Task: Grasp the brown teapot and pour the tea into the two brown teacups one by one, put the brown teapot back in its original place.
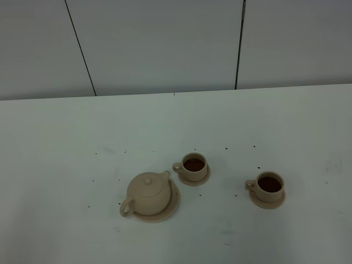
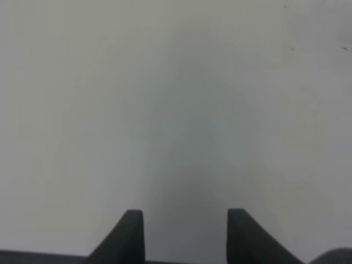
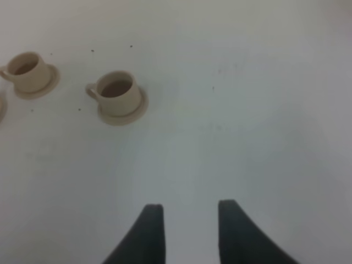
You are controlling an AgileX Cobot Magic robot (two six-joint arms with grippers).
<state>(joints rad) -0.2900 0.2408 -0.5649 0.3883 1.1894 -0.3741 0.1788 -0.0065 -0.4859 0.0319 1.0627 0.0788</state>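
Observation:
The brown teapot [image 1: 147, 193] stands upright on its wide flat saucer [image 1: 171, 207] at the front left of the white table. Two brown teacups on small saucers hold dark tea: one [image 1: 193, 166] right of the teapot, the other [image 1: 268, 187] further right. Both cups show in the right wrist view [image 3: 28, 71] [image 3: 117, 92]. Neither arm shows in the exterior high view. My left gripper [image 2: 186, 228] is open and empty over bare table. My right gripper [image 3: 190, 223] is open and empty, apart from the cups.
The white table [image 1: 66, 143] has small dark specks around the cups. A grey panelled wall [image 1: 165, 44] stands behind the table's far edge.

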